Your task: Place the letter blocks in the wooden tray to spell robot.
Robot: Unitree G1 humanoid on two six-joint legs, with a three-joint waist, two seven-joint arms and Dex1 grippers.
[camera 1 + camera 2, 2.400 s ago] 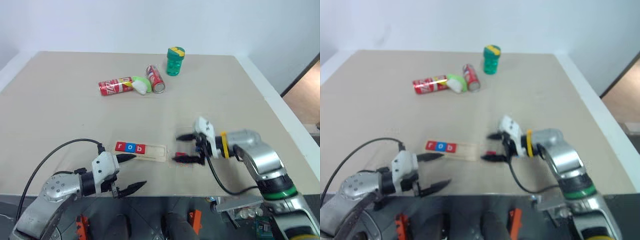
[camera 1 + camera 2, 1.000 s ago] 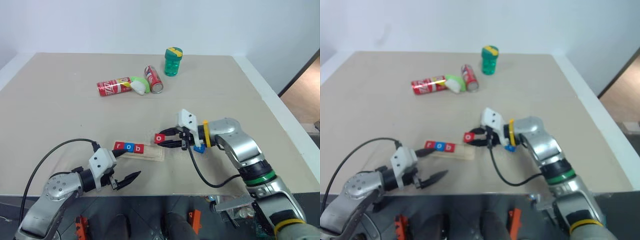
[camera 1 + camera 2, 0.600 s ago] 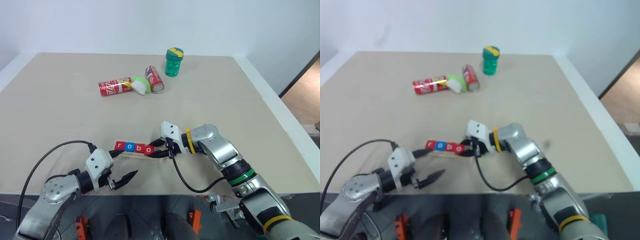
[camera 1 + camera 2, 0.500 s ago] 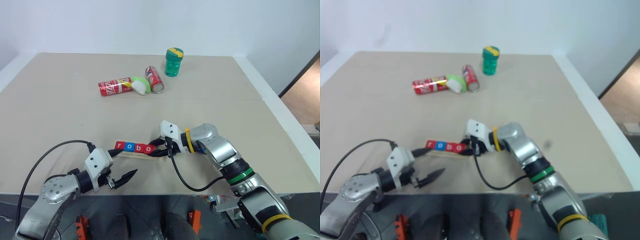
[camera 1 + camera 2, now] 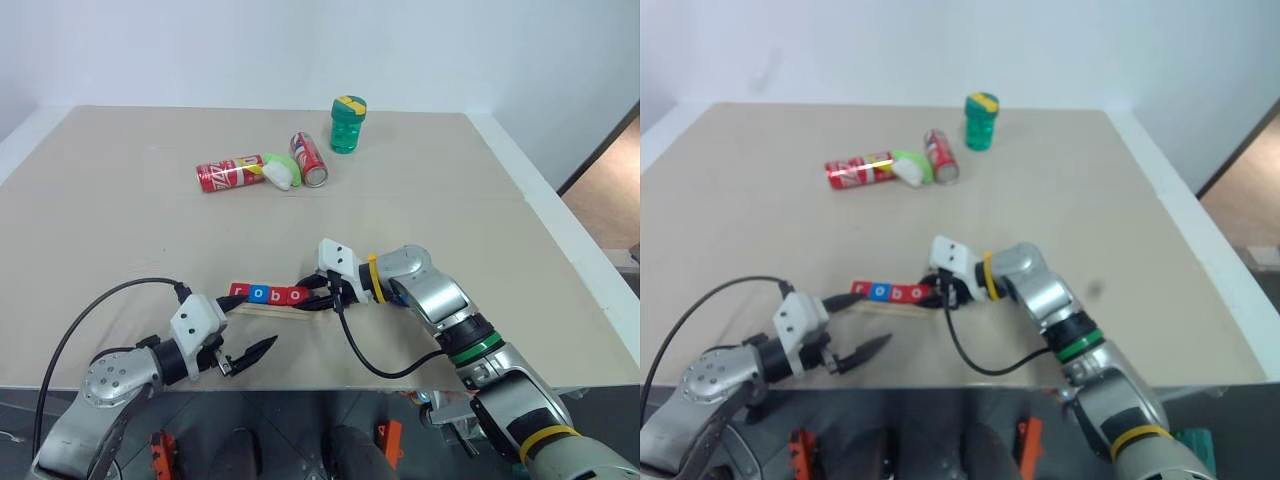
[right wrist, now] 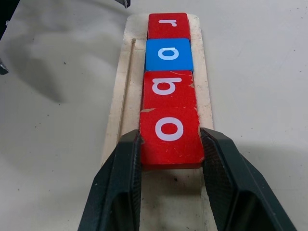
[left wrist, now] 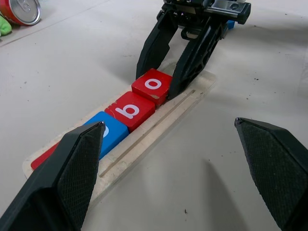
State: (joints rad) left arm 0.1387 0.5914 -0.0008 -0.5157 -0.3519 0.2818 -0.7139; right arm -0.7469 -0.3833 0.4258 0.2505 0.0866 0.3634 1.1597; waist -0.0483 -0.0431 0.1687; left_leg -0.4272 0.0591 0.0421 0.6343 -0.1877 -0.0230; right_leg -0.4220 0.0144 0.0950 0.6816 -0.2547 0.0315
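The wooden tray (image 6: pixel 122 96) lies near the table's front edge. In its groove sit, side by side, a red r (image 6: pixel 168 25), a blue o (image 6: pixel 169 54), a red b (image 6: pixel 169 89) and a red o (image 6: pixel 169 137). My right gripper (image 5: pixel 303 298) reaches in from the right. Its fingers (image 6: pixel 127 168) press both sides of the red o, which rests in the tray against the b. A blue block (image 7: pixel 231 24) shows partly behind that gripper, its letter hidden. My left gripper (image 5: pixel 248 322) hangs open just in front of the tray's left end, holding nothing.
At the back lie two red soda cans (image 5: pixel 230 175) (image 5: pixel 310 158) with a green and white thing (image 5: pixel 282 170) between them. A green jar (image 5: pixel 348 124) stands behind them. The table's front edge runs just below the tray.
My right gripper carried the red o leftward from beside the tray and lowered it into the groove next to the b. Over the last half second it kept still. The left arm has moved a little.
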